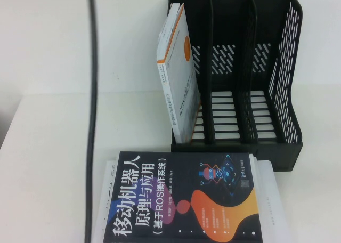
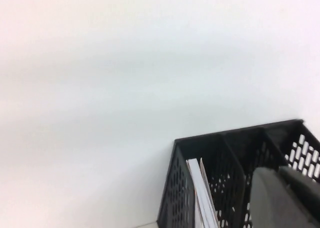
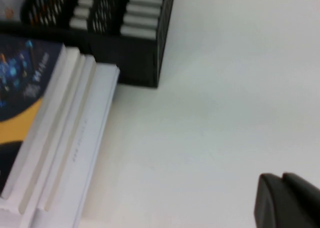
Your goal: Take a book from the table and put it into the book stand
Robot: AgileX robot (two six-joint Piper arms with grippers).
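- Nearest the high camera, a dark navy glossy paperback (image 1: pixel 184 197) with big white characters and orange-purple shapes is lying flat on top of a stack of white-paged books (image 1: pixel 266 205), whose stepped page edges are showing on the stack's right side.
- Under the stack, the plain white, matte tabletop (image 1: pixel 48 163) is spreading wide and smooth.
- Just behind the stack, the black plastic book stand (image 1: pixel 240 72) is sitting on the tabletop, with three upright compartments, pale slots in its back and base, and a perforated right side wall.
- In the stand's leftmost compartment, the large white and pale grey paperback with an orange edge band (image 1: pixel 178 72) is standing on its lower edge, its long axis running nearly upright and its top leaning slightly left against the outer wall.
- Seen from the left wrist view, that book's thin white page edges (image 2: pixel 200 195) are rising between the perforated wall and the first divider.
- At the corner of the left wrist view, the left gripper's grey rounded body (image 2: pixel 282 198) is hanging near the stand; its claw is closed and holding nothing.
- Over bare tabletop to the right of the stack, the right gripper's black fingertip (image 3: pixel 287 200) is just showing; its claw is closed and holding nothing.
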